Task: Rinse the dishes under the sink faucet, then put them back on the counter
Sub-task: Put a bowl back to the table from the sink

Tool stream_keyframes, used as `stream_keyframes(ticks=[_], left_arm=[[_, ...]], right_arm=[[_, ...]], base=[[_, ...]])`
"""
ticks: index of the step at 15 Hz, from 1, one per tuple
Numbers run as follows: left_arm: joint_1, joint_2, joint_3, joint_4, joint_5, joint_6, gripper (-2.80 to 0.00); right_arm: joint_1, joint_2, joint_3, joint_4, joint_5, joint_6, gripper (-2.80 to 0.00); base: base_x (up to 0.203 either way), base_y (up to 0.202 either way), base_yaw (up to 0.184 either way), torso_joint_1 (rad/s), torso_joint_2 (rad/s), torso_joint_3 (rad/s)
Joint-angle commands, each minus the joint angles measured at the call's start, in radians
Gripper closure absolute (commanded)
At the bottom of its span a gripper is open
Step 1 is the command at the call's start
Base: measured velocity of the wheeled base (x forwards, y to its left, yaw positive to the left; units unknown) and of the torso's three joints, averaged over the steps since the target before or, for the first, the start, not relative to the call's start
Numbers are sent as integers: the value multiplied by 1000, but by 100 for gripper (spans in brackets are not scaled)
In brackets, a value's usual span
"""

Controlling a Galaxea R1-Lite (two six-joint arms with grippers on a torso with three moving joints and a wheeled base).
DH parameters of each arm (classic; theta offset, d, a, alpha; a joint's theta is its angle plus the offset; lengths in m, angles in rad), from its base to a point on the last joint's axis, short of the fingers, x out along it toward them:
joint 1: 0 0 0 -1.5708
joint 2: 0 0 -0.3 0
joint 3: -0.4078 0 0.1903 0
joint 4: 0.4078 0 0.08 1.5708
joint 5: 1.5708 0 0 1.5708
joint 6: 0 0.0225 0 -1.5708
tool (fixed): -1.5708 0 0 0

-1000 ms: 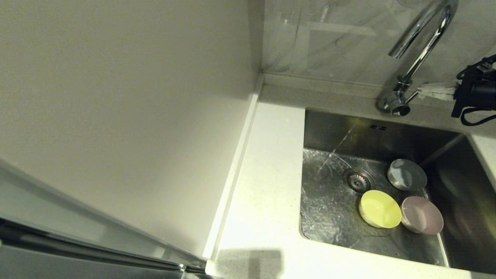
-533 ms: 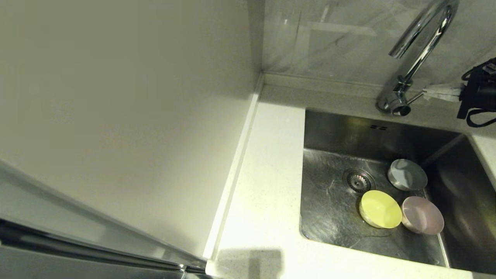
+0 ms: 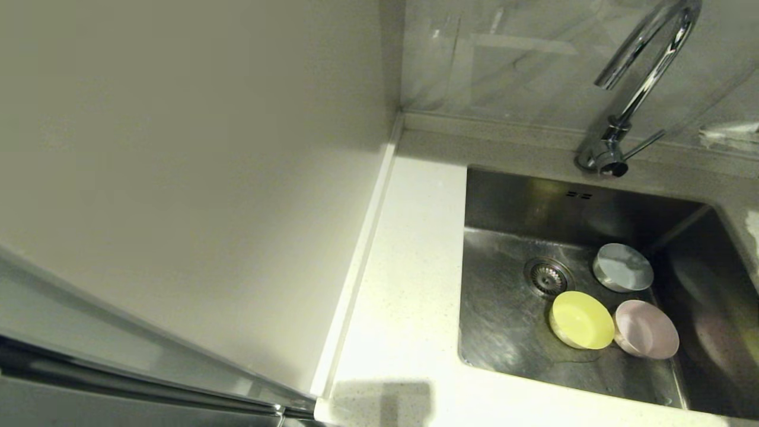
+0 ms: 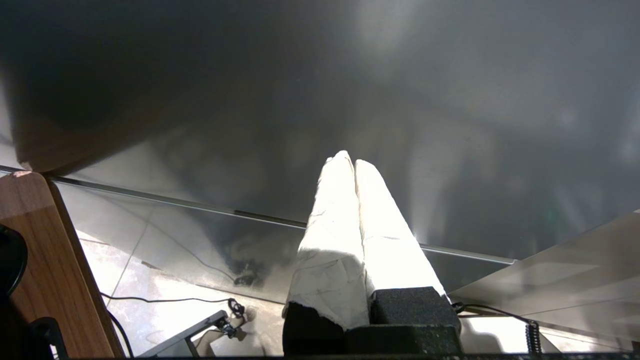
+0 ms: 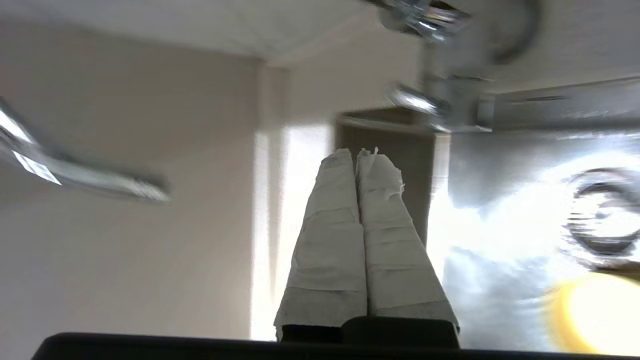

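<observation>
Three small round bowls are lying in the rectangular stainless steel sink [image 3: 504, 213], all to the right of its round metal drain strainer [image 3: 548, 276]: the pale grey-blue bowl [image 3: 622, 267] is sitting nearest the back wall, the yellow-green bowl [image 3: 581, 319] is resting just in front of the strainer, and the pale pink bowl [image 3: 646, 337] is touching the yellow-green one on its right. The tall chrome gooseneck faucet [image 3: 637, 89] is standing on the raised back edge behind the basin, its thin side lever [image 3: 643, 145] pointing right. The smooth white speckled countertop [image 3: 403, 284] is running along the sink's left side, beside the plain cream wall panel [image 3: 190, 166]. The right end effector [image 5: 356, 155], wrapped in white tape, is hanging with its fingers pressed together and gripping nothing, near the faucet and above the sink. The left end effector [image 4: 348, 159] is sitting parked away from the sink, its taped fingers likewise pressed together and empty.
</observation>
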Motion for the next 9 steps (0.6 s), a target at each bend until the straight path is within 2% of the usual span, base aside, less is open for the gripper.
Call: stream_keyframes(ticks=[1, 2, 3, 4, 5, 6, 7, 9], left_arm=[[0, 0, 3, 0, 0, 0, 0], [0, 0, 3, 0, 0, 0, 0], [0, 0, 3, 0, 0, 0, 0], [0, 0, 3, 0, 0, 0, 0], [0, 0, 3, 0, 0, 0, 0], [0, 0, 3, 0, 0, 0, 0], [0, 0, 3, 0, 0, 0, 0], [0, 0, 3, 0, 0, 0, 0]], right_arm=[[-26, -58, 76, 77, -23, -299, 0], [-32, -68, 119, 135, -90, -474, 0], [-42, -76, 177, 207, -225, -678, 0], [-56, -82, 234, 270, -394, -859, 0], [-71, -87, 282, 316, -555, -987, 0], [-86, -91, 314, 352, -666, -1066, 0], [-94, -92, 326, 337, -695, -1101, 0], [-94, -92, 364, 158, -692, -1125, 0]], base=[[0, 0, 0, 0, 0, 0], [0, 0, 0, 0, 0, 0], [0, 0, 0, 0, 0, 0], [0, 0, 0, 0, 0, 0], [0, 0, 0, 0, 0, 0], [0, 0, 0, 0, 0, 0], [0, 0, 0, 0, 0, 0], [0, 0, 0, 0, 0, 0]])
